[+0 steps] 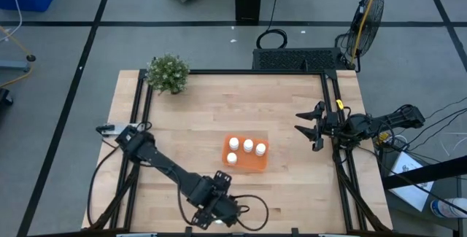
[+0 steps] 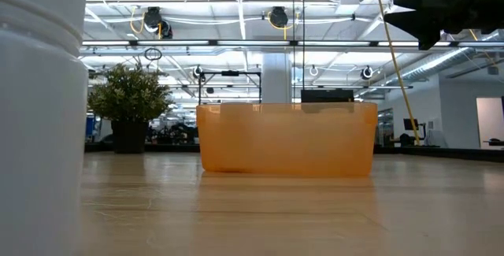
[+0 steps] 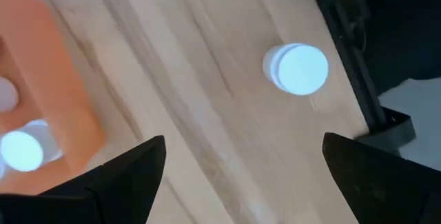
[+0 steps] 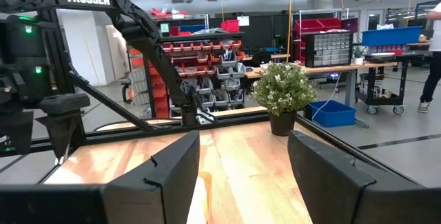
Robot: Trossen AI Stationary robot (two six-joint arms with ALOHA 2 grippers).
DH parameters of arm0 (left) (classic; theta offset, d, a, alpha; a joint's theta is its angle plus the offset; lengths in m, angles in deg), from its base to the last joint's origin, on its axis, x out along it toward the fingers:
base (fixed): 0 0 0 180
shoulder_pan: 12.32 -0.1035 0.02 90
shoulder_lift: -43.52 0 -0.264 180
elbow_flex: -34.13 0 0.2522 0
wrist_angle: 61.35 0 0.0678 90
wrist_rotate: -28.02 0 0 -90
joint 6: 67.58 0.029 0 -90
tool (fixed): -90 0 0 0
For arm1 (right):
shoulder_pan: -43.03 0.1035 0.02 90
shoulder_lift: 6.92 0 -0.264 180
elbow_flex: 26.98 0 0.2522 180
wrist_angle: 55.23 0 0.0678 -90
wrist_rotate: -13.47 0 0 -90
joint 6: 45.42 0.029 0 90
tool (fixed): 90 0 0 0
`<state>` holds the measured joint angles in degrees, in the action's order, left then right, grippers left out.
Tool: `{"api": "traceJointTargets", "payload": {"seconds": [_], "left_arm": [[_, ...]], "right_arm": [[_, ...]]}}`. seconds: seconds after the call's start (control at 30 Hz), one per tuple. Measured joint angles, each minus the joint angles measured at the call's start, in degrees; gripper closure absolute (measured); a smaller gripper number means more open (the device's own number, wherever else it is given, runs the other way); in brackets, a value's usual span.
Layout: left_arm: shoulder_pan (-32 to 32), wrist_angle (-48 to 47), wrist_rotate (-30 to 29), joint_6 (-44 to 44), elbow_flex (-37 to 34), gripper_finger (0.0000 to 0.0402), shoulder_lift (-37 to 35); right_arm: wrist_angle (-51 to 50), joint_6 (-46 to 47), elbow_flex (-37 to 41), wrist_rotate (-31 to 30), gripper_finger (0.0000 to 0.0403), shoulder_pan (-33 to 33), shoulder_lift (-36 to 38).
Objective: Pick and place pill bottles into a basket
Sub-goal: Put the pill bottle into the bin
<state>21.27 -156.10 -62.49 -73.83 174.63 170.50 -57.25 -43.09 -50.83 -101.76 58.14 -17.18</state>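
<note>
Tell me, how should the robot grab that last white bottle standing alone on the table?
Probably from straight above, closing on its round sides just below the cap. The bottle stands upright on bare wood near the table's edge, apart from the basket, so both flanks look free. The left pincer is open above the table near it, and the opening looks wider than the bottle.

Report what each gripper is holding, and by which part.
Nothing is held. The left gripper is open above the table, short of the loose bottle. The right gripper is open and empty by the table's right edge.
</note>
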Motion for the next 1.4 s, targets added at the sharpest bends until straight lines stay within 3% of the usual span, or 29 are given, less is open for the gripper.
{"api": "traceJointTargets", "payload": {"seconds": [0.2, 0.43, 0.7, 1.4], "left_arm": [[1.5, 1.4, -2.2, -0.5, -0.1, 0.0005, 1.8], [1.4, 0.3, 0.8, 0.0, -0.2, 0.0005, 5.9], [1.7, 6.3, 2.4, -0.1, -0.2, 0.0005, 5.8], [1.4, 6.6, 5.6, 2.5, -0.5, 0.0005, 8.4]], "right_arm": [[0.0, 1.1, 0.0, 0.0, 0.0190, 0.0, 0.0], [-0.4, 2.2, 0.1, 0.3, 0.0190, 0.0, -1.6], [-0.4, 2.2, 0.1, 0.1, 0.0190, 0.0, -2.8], [0.0, 3.0, 0.0, 0.0, 0.0190, 0.0, -3.6]]}}
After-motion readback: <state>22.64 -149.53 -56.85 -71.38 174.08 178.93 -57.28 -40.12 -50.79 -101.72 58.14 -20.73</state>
